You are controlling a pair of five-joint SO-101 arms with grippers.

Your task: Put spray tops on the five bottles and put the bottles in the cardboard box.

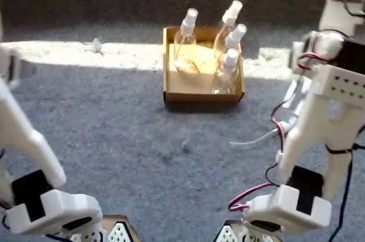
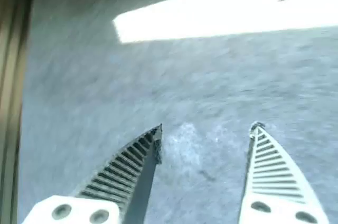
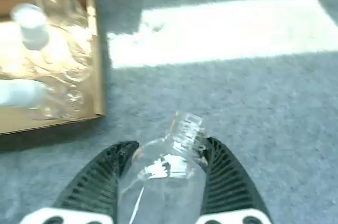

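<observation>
Bases of both arms sit along the lower edge of the high view, the left arm [image 1: 28, 156] at lower left and the right arm [image 1: 325, 111] rising along the right side. Left gripper [image 2: 207, 127]: fingers spread wide apart, holding nothing, over bare grey carpet [image 1: 114, 133]. Right gripper [image 3: 170, 145]: black fingers clamped on the body of a clear bottle [image 3: 163, 176] whose threaded neck is open and carries no spray top. A thin white tube [image 1: 251, 139] lies on the carpet just beside the right arm; what it belongs to cannot be told. Farther off, at upper centre of the high view, stands the cardboard box [image 1: 202, 96]. It holds four upright clear bottles with white spray tops: one at its left [image 1: 185, 51] and three close together at its right [image 1: 227, 62]. Beyond, a sunlit band [image 1: 131, 55] crosses the carpet, with a small pale object [image 1: 94, 45] at upper left.
</observation>
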